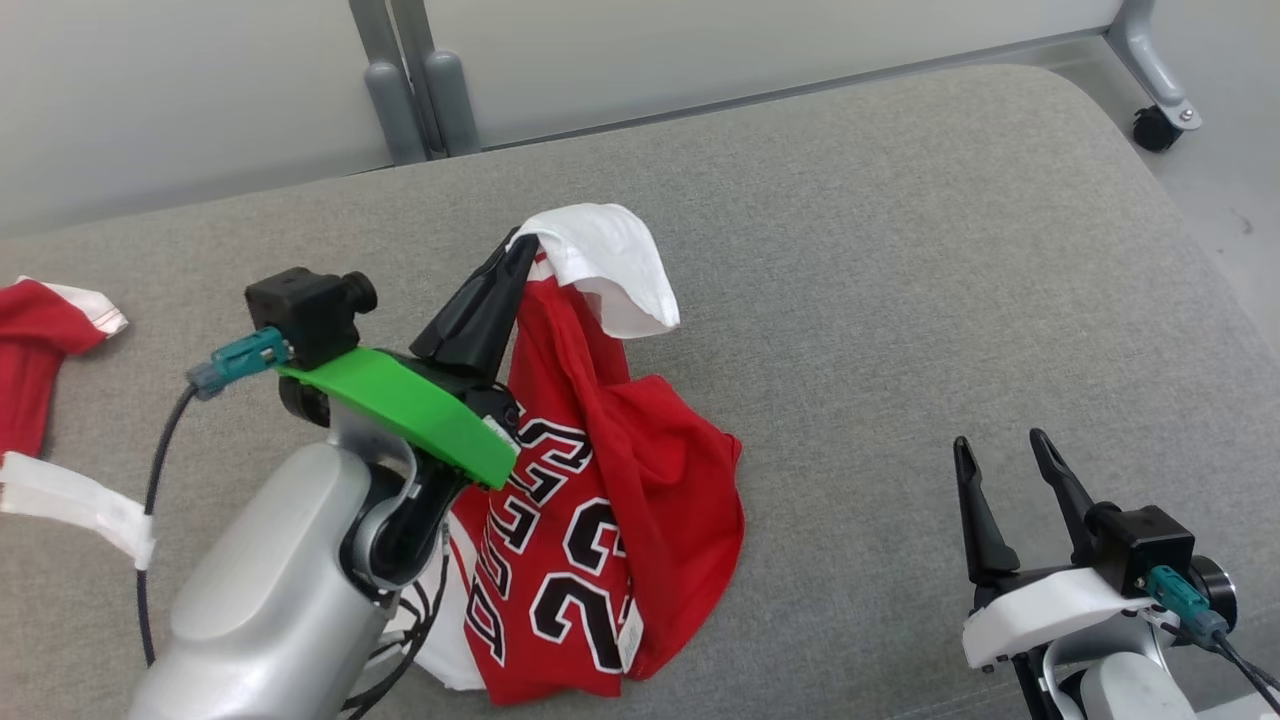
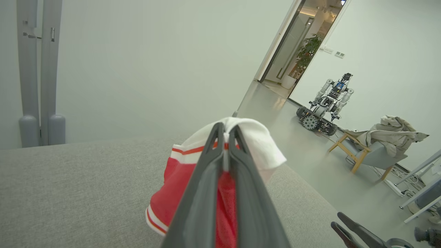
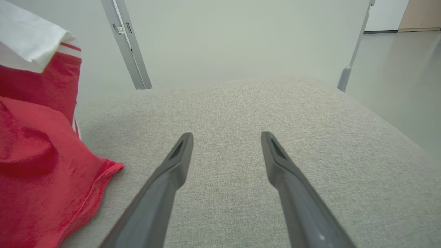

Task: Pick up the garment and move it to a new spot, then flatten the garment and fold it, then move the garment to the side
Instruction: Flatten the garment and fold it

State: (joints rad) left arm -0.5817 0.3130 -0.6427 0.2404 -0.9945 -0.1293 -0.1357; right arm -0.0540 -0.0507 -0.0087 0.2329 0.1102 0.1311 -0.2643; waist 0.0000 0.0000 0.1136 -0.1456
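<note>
Garment (image 1: 600, 480) is pinched at its white edge by the left hand (image 1: 522, 243); the right hand (image 1: 1000, 437) is held released, empty, nearby.

Bright even light, soft shadows, wide-angle wrist distortion

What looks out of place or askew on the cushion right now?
The red jersey hangs bunched from the shut left gripper, with a white flap draped over the top and its lower half crumpled on the grey cushion. Another red-and-white garment lies at the cushion's left edge. Nothing looks damaged.
</note>
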